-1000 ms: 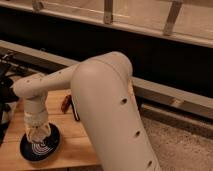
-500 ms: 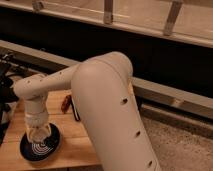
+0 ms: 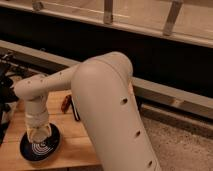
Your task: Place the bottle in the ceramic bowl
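The ceramic bowl (image 3: 40, 146) sits at about 7 o'clock in my view, near the front left corner of the wooden table (image 3: 82, 142). It is round, shallow and black, and I can make out white concentric curved lines on its inside. My gripper (image 3: 40, 134) hangs at a tilt over the bowl, its tip inside the rim's outline, at the end of the white arm (image 3: 107, 110) that sweeps in from 5 o'clock and fills the middle of my screen. Something pale shows at the gripper's tip above the white lines, which may be the bottle, but I cannot tell for certain, and I cannot tell how the jaws stand or whether they pinch anything. At about 8 o'clock from the arm's big elbow, a small reddish-brown object (image 3: 65, 103) and a dark narrow thing (image 3: 75, 109) lie on the table just beside each other, apart from the bowl. I can read no label, brand or writing anywhere.
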